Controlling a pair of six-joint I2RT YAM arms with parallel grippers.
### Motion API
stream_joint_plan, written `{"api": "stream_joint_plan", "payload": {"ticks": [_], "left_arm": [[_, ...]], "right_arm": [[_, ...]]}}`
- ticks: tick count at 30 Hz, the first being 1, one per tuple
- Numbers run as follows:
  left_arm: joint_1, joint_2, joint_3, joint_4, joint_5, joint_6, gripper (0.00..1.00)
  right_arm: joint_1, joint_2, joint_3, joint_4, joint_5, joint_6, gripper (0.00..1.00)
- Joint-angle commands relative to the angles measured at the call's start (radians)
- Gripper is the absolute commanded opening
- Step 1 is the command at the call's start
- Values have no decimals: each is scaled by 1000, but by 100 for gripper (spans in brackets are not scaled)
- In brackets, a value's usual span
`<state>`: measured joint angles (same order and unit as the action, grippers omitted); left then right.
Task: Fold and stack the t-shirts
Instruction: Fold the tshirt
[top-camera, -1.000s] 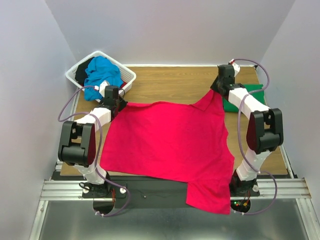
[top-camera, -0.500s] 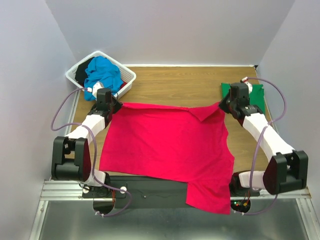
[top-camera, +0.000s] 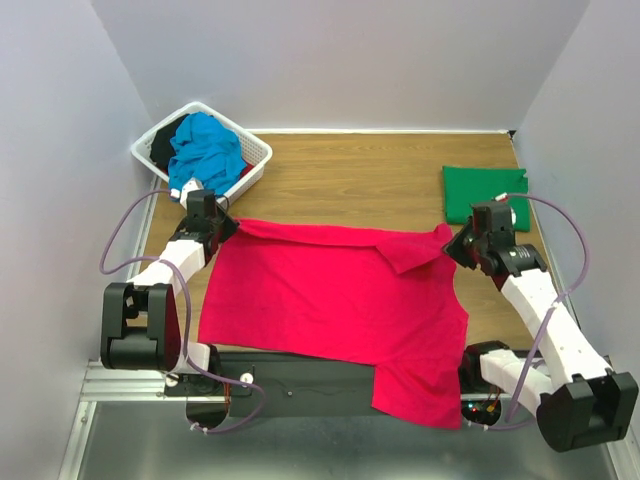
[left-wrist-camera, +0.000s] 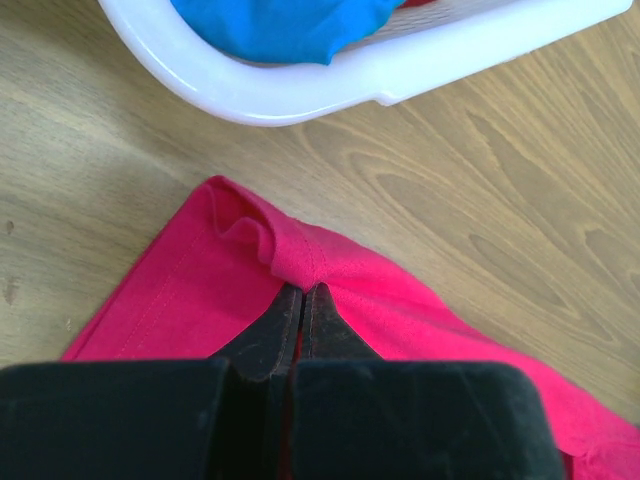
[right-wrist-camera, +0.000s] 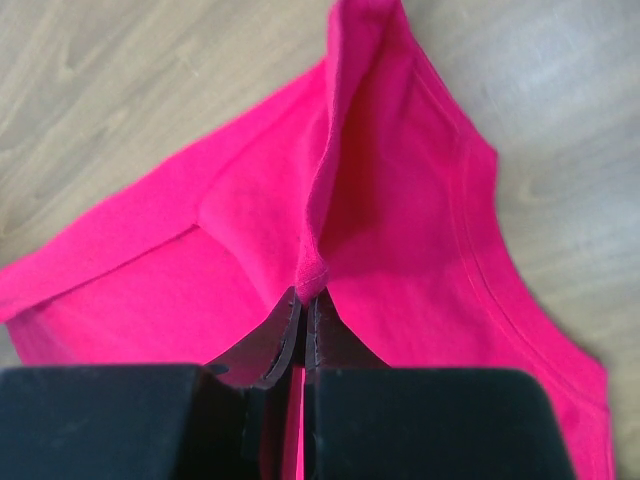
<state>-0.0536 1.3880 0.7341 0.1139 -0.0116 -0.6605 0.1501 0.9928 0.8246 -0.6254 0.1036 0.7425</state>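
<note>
The left gripper (left-wrist-camera: 300, 303) and right gripper (right-wrist-camera: 305, 303) each pinch a bunched edge of the crimson-pink t-shirt (top-camera: 330, 295), spread between them on the tabletop (top-camera: 350, 170).

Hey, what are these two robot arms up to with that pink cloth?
Two arms are handling a crimson-pink t-shirt spread across the table. The left gripper and the right gripper each pinch one end of its far edge. A green t-shirt lies as a neat rectangle at the far right, and a turquoise-blue t-shirt sits in the white basket at the far left.
</note>
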Motion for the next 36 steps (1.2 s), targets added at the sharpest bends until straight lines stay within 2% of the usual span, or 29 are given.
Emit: {"api": "stream_joint_plan", "payload": {"ticks": [1,6,16,17,18,19,20,22,23,24,27,31,32,36], "left_arm": [[14,-38,-12,7,34,29,0],[20,-43,-2,-45,24,33,0],[23,-70,-55,-158,-71,-5,0],[24,-69,-58,-166,-79,-5,3],[24,-67,-59,-171,-85,-8,7],[24,-67,-59,-180,-90,-11,24],[24,-64,-56,-187,-93,-11,34],[24,-60,-42,-201,-99,-14,57],[24,-61,-35,-216,-99,-13,73],[23,-69,-15,-226,-100,-11,79],[24,-105,34,-292,-131,-11,88],[23,-194,54,-339,-165,-25,94],[23,-210,54,-329,-159,-28,98],[12,-218,48,-254,-53,-5,99]], "right_arm": [[-4,-69,4,-132,-8,32,1],[-6,-88,-13,-181,-22,40,3],[-6,-183,-223,-238,-140,152,4],[-4,-193,-249,-244,-142,156,5],[-4,-206,-260,-253,-140,162,9],[-4,-212,-269,-264,-145,175,14],[-6,-214,-287,-263,-154,175,18],[-4,-209,-289,-261,-156,169,40],[-4,-201,-279,-263,-144,161,47],[-4,-194,-245,-263,-128,150,57],[-4,-155,-130,-263,-44,89,68],[-4,-94,-24,-217,56,0,73],[-4,-80,-12,-192,68,-15,74],[-4,91,39,-88,132,-57,74]]}}
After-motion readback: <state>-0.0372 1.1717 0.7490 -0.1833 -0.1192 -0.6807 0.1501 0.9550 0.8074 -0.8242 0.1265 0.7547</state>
